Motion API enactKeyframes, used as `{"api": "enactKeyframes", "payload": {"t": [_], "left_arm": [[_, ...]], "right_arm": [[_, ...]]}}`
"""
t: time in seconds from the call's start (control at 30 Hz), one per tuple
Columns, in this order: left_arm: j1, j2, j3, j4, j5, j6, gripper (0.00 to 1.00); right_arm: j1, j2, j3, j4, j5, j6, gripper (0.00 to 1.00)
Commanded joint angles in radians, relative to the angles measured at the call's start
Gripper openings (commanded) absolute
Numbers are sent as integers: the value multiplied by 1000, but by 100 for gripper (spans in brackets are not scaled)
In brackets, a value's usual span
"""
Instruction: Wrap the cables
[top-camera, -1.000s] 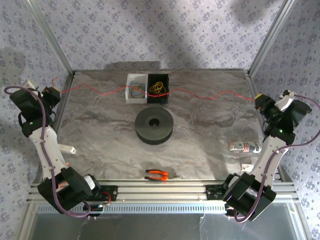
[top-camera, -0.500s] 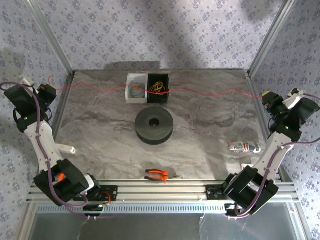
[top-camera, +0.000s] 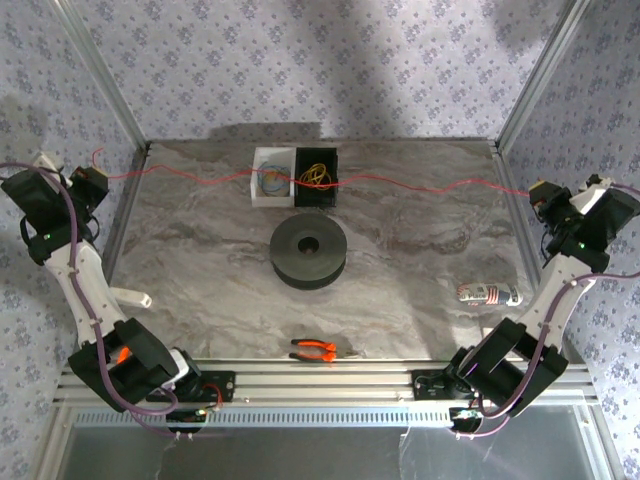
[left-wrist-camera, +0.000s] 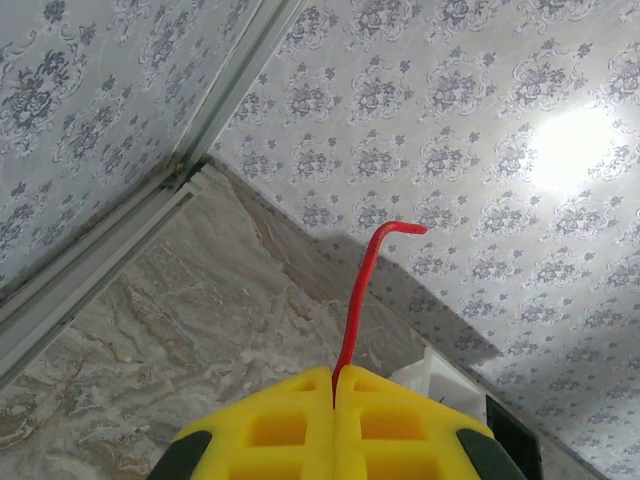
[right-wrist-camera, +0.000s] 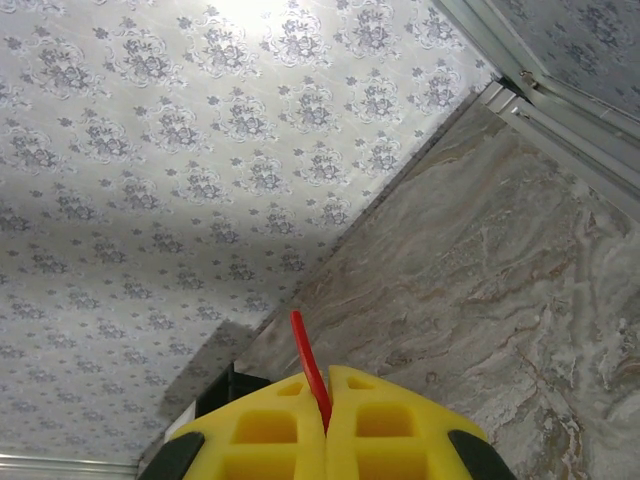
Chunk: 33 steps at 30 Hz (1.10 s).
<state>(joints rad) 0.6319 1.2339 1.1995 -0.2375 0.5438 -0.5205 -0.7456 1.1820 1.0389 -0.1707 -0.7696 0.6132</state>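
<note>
A: Where is the red cable (top-camera: 400, 186) now?

B: It runs from one side of the table (top-camera: 420, 260) to the other, along the far part. It is almost straight, with small waves. On its way it passes over the white bin (top-camera: 271, 176) and the black bin (top-camera: 318, 176), which stand touching each other at the back.

A: And who holds it?

B: Both arms. The left gripper (top-camera: 95, 180) is at the left edge of the table and the right gripper (top-camera: 543, 195) is at the right edge, so they are well apart. In the left wrist view the left fingers (left-wrist-camera: 270, 425) are pressed together on the cable, and a short end rises out between them and bends at its tip. In the right wrist view the right fingers (right-wrist-camera: 260, 425) are also closed on it, with only a short red piece coming out.

A: What else is on the table?

B: A black spool (top-camera: 308, 252) lies flat in the middle, in front of the bins. Pliers (top-camera: 313, 349) with orange handles lie near the front edge. The white bin has a coiled cable inside; the black one has something yellow, I cannot tell what.
</note>
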Motion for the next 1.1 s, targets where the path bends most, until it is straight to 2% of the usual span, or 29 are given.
{"api": "enactKeyframes", "payload": {"t": [0.0, 0.13, 0.23, 0.4, 0.67, 0.73, 0.9, 1.07], "left_arm": [[49, 7, 23, 34, -82, 13, 0], [42, -7, 5, 53, -26, 12, 0], [-4, -31, -4, 34, -13, 63, 0], [-80, -74, -10, -39, -61, 146, 0], [-113, -132, -34, -89, -91, 163, 0], [-157, -139, -39, -101, -110, 172, 0], [-201, -160, -54, -122, -150, 183, 0], [-231, -175, -70, -128, -189, 173, 0]], "right_arm": [[-39, 10, 31, 19, 113, -4, 0], [21, -4, 38, 23, 105, -17, 0], [107, -7, 60, -9, 137, -46, 0], [217, 7, 102, -77, 223, -102, 0], [333, 12, 198, -188, 356, -198, 0], [378, 32, 232, -223, 403, -230, 0], [439, 85, 283, -263, 464, -261, 0], [501, 134, 334, -295, 509, -289, 19]]}}
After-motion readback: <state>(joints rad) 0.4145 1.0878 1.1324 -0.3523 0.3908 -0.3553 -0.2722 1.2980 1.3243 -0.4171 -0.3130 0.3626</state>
